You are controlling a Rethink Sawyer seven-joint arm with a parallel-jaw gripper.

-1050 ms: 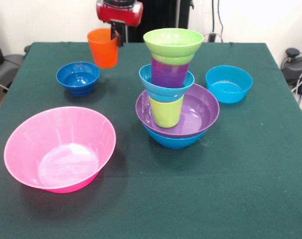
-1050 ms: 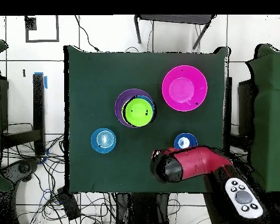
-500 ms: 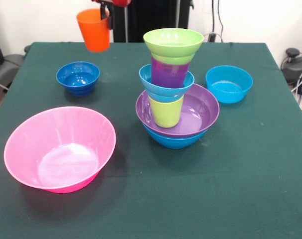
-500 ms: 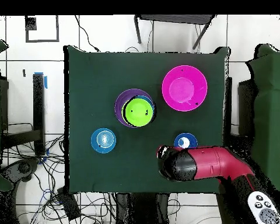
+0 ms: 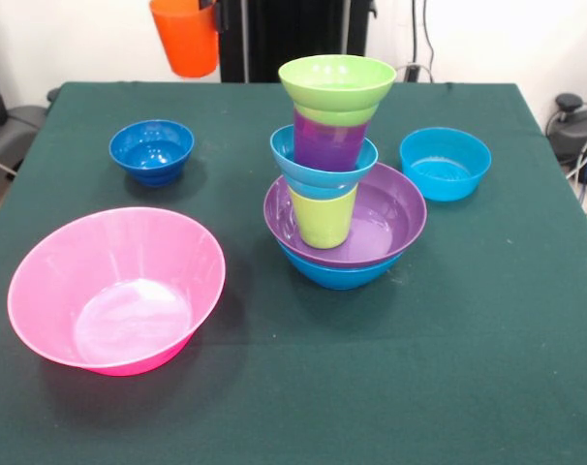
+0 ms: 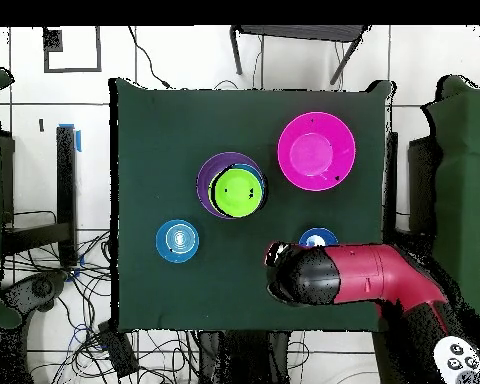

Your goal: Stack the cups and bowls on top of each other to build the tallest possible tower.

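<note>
My gripper (image 5: 214, 17) hangs at the top edge of the front view, shut on the rim of the orange cup (image 5: 185, 39), which is held high above the table's far side. The tower (image 5: 338, 165) stands mid-table: a blue bowl (image 5: 334, 271) at the base, a purple bowl (image 5: 376, 213) in it, then a lime green cup (image 5: 323, 217), a turquoise bowl (image 5: 313, 176), a purple cup (image 5: 329, 143) and a lime green bowl (image 5: 337, 81) on top. From overhead the tower (image 6: 234, 188) shows its green top, and the red arm (image 6: 359, 278) hides the gripper and cup.
A huge pink bowl (image 5: 117, 289) sits at the front left, a small dark blue bowl (image 5: 151, 149) behind it, and a turquoise bowl (image 5: 445, 162) right of the tower. Overhead, the arm partly covers the dark blue bowl (image 6: 317, 236).
The orange cup has risen from well above the table to the top edge of the front view, still in the gripper. The tower and loose bowls have not moved.
</note>
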